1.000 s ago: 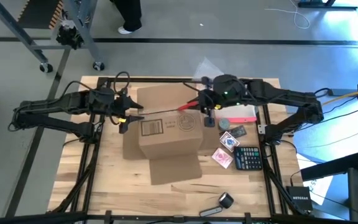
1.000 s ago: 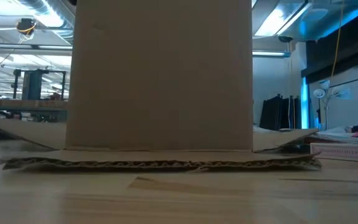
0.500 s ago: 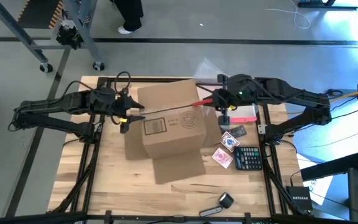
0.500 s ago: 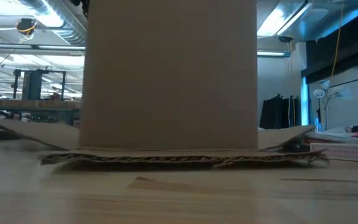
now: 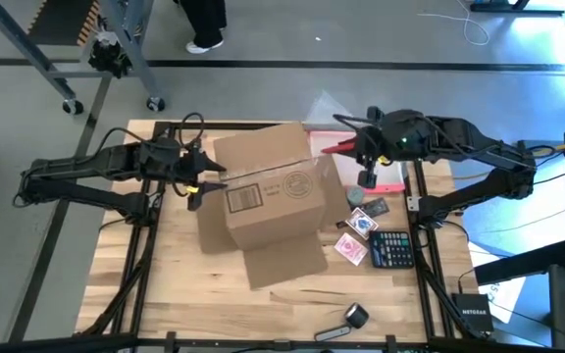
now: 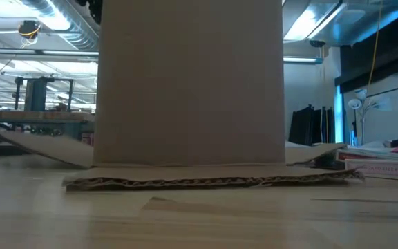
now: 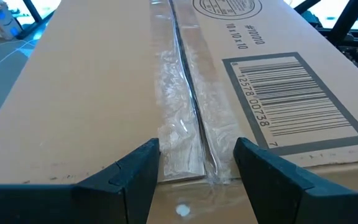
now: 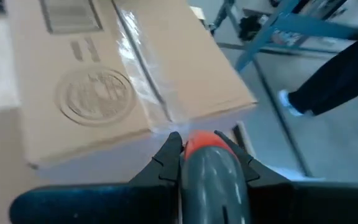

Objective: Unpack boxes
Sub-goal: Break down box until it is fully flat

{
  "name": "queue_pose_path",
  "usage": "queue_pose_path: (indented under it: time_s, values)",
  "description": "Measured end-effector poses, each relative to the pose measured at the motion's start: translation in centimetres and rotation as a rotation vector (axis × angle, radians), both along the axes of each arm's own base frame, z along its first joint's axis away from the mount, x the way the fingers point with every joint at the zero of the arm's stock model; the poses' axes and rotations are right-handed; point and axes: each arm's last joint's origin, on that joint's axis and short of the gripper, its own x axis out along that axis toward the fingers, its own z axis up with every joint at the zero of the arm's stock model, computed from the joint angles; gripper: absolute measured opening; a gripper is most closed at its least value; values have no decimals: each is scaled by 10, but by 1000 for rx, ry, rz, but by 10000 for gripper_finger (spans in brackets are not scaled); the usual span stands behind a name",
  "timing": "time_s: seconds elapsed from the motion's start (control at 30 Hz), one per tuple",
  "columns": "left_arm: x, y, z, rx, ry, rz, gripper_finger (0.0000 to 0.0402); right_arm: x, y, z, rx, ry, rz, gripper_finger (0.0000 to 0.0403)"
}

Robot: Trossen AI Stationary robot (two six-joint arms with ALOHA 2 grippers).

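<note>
The brown cardboard box (image 5: 268, 191) stands mid-table, its top seam taped (image 7: 188, 99), with a barcode label (image 7: 284, 102) and a round stamp (image 8: 95, 93). Its near flap (image 5: 282, 260) lies flat on the table. My left gripper (image 5: 202, 182) (image 7: 194, 155) is open at the box's left top edge, one finger on each side of the tape seam. My right gripper (image 5: 363, 162) (image 8: 199, 142) hovers just off the box's right end, shut on a grey cutter (image 8: 207, 180) whose red tip (image 5: 334, 147) points at the box. My left gripper stands at the left end of the box's top; whether its fingers touch the cardboard, I cannot tell. My right gripper pinches the grey cutter between its two fingers (image 8: 169, 154), just behind the orange-red tip (image 8: 197, 144). The fingers lie along the cutter, which is lifted clear and points toward the box's right end.
Right of the box lie playing cards (image 5: 361, 221), a card pack (image 5: 349, 247), a black calculator (image 5: 392, 250) and a pink-edged item (image 5: 385, 181). A tape roll (image 5: 356, 316) sits near the near edge. Bare wood (image 5: 175, 284) shows at the near left.
My right gripper has drawn back toward the table's right edge, carrying the cutter's red tip off the top seam and past the box's right end. The box has turned slightly and shifted to the right. My left gripper has kept still.
</note>
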Motion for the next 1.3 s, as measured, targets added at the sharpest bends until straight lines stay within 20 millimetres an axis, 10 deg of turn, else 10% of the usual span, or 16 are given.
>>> queue_pose_path:
  time_s: [0.33,0.7,1.03,1.3]
  values:
    - [-18,0,19,59,-119,67,209,-14,37,-23,318,147,-149,51]
    - [-15,1,16,52,-107,85,209,-22,99,-127,210,398,-253,51]
    - [-14,1,17,39,-122,96,209,-43,84,-203,103,576,-468,51]
    - [-15,1,17,53,-120,91,209,-49,65,-227,170,623,-668,110]
